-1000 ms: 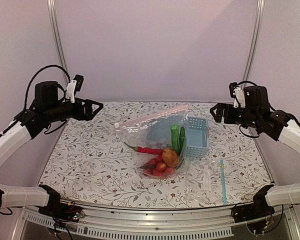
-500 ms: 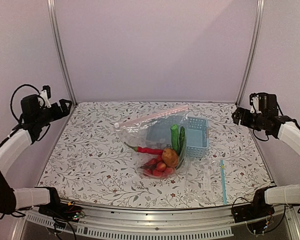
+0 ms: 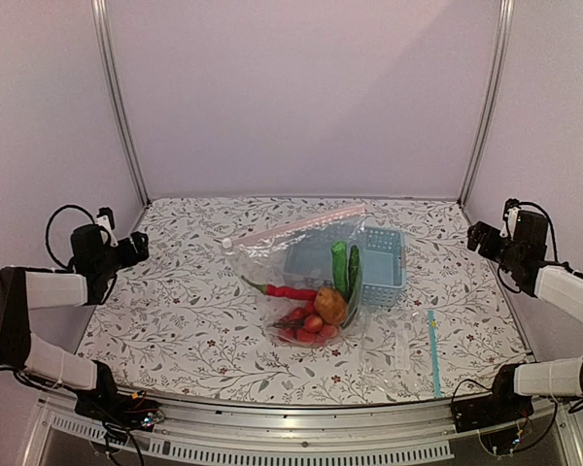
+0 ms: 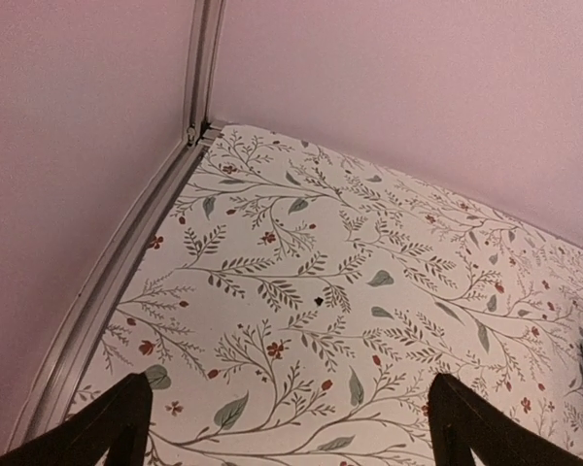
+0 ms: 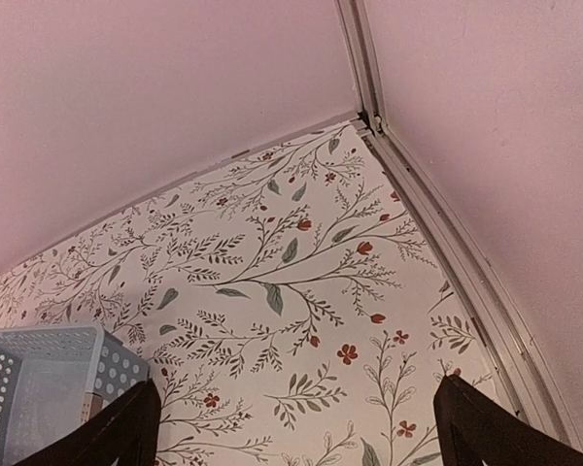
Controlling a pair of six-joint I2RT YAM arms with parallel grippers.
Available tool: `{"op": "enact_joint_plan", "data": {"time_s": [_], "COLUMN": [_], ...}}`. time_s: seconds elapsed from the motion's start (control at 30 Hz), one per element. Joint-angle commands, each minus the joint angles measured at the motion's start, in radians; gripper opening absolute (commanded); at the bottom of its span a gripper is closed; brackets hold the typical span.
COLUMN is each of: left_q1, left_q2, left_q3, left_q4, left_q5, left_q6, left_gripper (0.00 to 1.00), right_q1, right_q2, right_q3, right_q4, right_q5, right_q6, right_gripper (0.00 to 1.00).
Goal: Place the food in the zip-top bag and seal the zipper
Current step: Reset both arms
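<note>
Drawn back and down since a second ago, with both arms off their high perch and folded low at the table [image 3: 175,320] edges. Puts the left gripper [image 3: 136,248] well out to the left of the basket [image 3: 389,264], and the right gripper [image 3: 478,236] near the basket's right side, a little farther back. Leaves both empty, jaws spread wide. Shows only bare floral cloth between the dark fingertips [image 4: 117,427] in the left wrist view. Shows the same wide gap between the fingertips [image 5: 466,422] in the right wrist view, with the basket's corner at lower left.

Finds the bag [image 3: 262,260] well apart from both grippers, slumped against the basket's left wall and partly over its front left corner. Traces the zipper [image 3: 296,225] as a pink line from left of the basket up across its back left corner; cannot tell whether pressed shut. Keeps all the food inside the clear plastic:
- green vegetables [image 3: 346,268] upright against the basket's front left corner
- potato lump [image 3: 330,305] just in front of that corner, touching the vegetables' lower ends
- chili [image 3: 290,292] lying to the basket's left, stem end pointing away from it
- fruits [image 3: 306,330] bunched farther forward and left of the basket, touching the lump

Lays a second clear bag, teal strip [image 3: 433,351], flat on the table in front of the basket's right corner.
</note>
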Motion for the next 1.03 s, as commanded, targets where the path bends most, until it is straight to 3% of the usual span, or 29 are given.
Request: {"op": "enact_joint_plan", "data": {"time_s": [0.0, 0.37, 1.0], "left_q1": [-0.050, -0.078, -0.077], "left_q2": [0.035, 0.103, 0.104], "left_q3": [-0.067, -0.087, -0.086], "left_q4": [0.245, 0.321, 0.316], "left_q5": [-0.129, -0.211, -0.225], "left_q6": [0.088, 0.101, 0.088], "left_gripper": [1.00, 1.00, 1.00], "right_q1": [-0.002, -0.002, -0.002], "right_q2": [0.030, 0.049, 0.050], "right_q3": [-0.067, -0.210, -0.214], "right_q4": [0.212, 0.442, 0.448], "right_q5": [0.022, 0.093, 0.074], "right_q6": [-0.033, -0.089, -0.076], "right_gripper": [0.99, 0.99, 0.99]}}
